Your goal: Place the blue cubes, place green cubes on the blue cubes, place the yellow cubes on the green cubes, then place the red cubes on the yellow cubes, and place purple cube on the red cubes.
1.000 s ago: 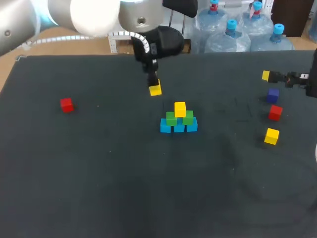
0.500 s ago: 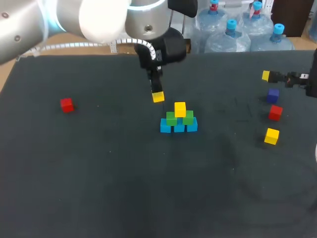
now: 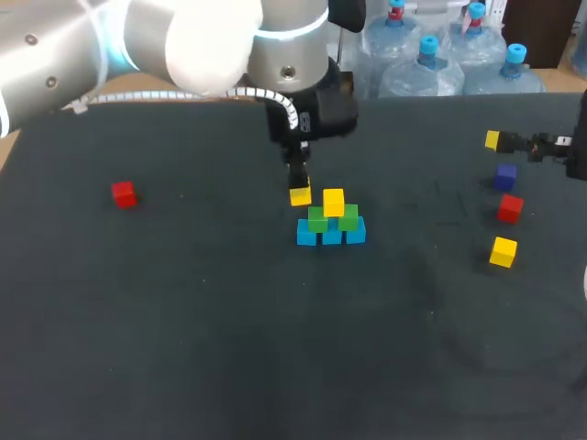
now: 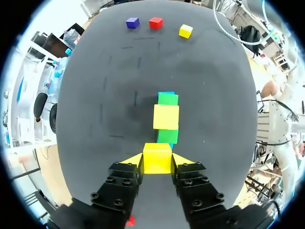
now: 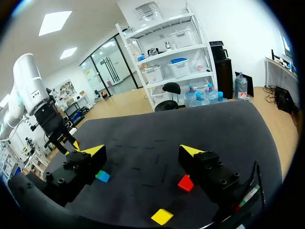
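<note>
Left gripper [image 4: 157, 162] is clamped on a yellow cube [image 3: 300, 195], one fingertip on each side face, and it hangs just beside the pile on my left of it. I cannot tell exactly how high it rides against the pile.

The pile has three blue cubes [image 3: 331, 236] in a row on the table [image 3: 183, 321], two green cubes [image 3: 318, 219] across them, and a stacked yellow cube [image 3: 333, 203] on top, seemingly over the seam between the greens.

That centred cube is my main worry. It seems to leave only a strip of bare green at each end, so a second yellow set down there would overhang and could tip off once I let go.

Clearance is the next worry. In the left wrist view, the nearest green cube lies right ahead of my load. If I come in low, an edge or a fingertip could catch green or yellow and shove the unfastened pile apart. Opening should not nudge the neighbour, since no finger would stand between the two yellows.

Right gripper [image 5: 143, 152] is wide and empty, well apart at the table's right side near a red cube [image 3: 510, 208], a purple cube [image 3: 505, 176] and a loose yellow cube [image 3: 503, 250]. I see no risk there.
</note>
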Controlling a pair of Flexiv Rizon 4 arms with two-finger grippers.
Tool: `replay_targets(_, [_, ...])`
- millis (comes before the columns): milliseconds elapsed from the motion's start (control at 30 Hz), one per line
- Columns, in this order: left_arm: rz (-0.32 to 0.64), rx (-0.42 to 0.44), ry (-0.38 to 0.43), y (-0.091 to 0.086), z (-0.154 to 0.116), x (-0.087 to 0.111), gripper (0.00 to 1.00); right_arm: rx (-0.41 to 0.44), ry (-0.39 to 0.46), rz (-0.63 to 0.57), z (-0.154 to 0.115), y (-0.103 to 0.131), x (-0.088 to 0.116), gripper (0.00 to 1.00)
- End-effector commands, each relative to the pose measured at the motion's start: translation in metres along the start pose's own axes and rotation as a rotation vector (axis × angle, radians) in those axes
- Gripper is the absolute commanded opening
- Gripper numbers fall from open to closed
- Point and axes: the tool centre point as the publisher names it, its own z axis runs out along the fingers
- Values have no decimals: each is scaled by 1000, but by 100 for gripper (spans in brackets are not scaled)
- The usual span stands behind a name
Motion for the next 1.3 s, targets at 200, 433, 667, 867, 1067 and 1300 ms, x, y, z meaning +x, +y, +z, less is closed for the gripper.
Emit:
replay_targets(200, [13, 26, 46, 2, 0, -5, 0, -2, 2, 1, -1, 0, 0, 100])
replay_targets(433, [23, 31, 59, 0, 2, -8, 0, -2, 2, 1, -1, 0, 0, 100])
replay_targets(667, [21, 35, 52, 3, 6, -10, 0, -2, 2, 1, -1, 0, 0, 100])
replay_targets(867, [7, 55, 55, 7, 10, -10, 0, -2, 2, 1, -1, 0, 0, 100])
replay_targets(1067, [3, 75, 55, 5, 13, -11, 0, -2, 2, 1, -1, 0, 0, 100])
replay_targets(1300, [0, 76, 59, 9, 17, -11, 0, -2, 2, 1, -1, 0, 0, 100])
